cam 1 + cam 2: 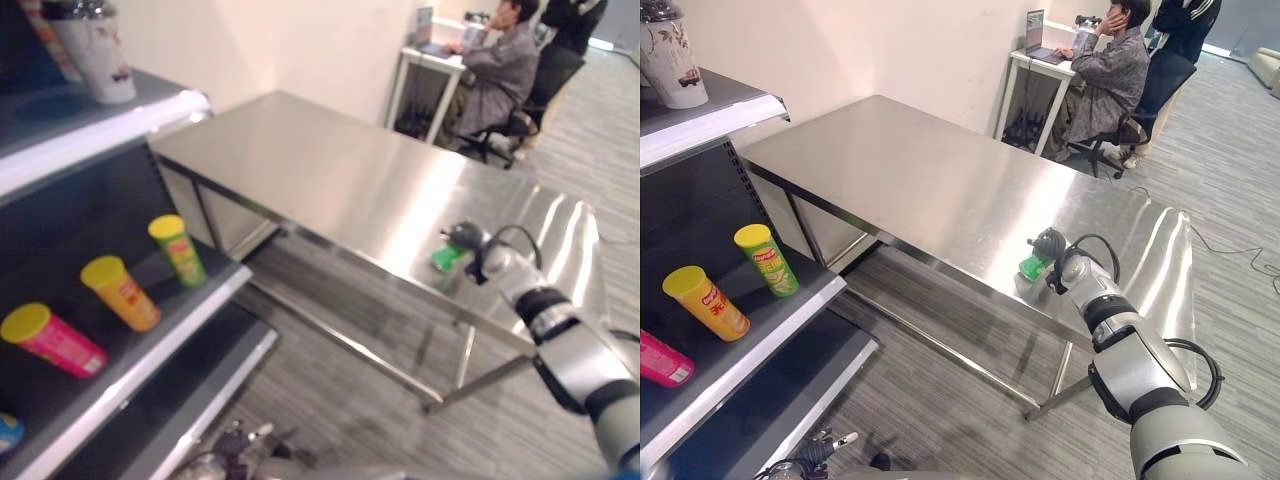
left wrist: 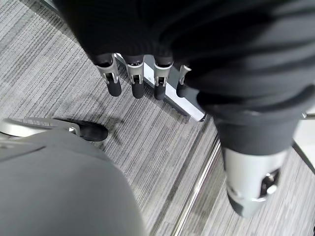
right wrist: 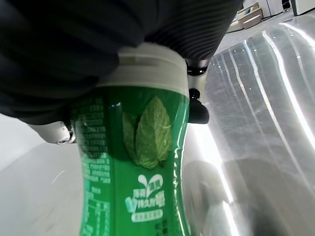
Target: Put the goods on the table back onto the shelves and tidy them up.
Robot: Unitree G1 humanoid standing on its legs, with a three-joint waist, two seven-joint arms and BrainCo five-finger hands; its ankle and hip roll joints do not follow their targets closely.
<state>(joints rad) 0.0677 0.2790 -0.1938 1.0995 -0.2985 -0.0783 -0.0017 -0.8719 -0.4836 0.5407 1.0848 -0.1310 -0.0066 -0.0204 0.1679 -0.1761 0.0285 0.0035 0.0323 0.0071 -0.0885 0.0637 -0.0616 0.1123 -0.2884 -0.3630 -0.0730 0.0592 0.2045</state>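
A green bottle (image 1: 448, 259) with a white cap and a mint-leaf label (image 3: 142, 162) stands on the steel table (image 1: 330, 170), close to its near edge. My right hand (image 1: 466, 238) is shut on the bottle's top, and its dark cover (image 3: 74, 49) wraps the cap. The shelf unit (image 1: 150, 330) rises at the left. On its middle shelf stand a green can (image 1: 179, 250), an orange can (image 1: 121, 292) and a pink can (image 1: 55, 340), all with yellow lids. My left hand (image 2: 133, 78) hangs low over the floor, its fingers straight and holding nothing.
A white patterned cup (image 1: 97, 52) stands on the top shelf. Beyond the table's far end, a seated person (image 1: 1105, 75) works at a white desk with a laptop (image 1: 1038, 40); another person (image 1: 1185, 20) stands behind. Striped grey floor separates the shelf from the table.
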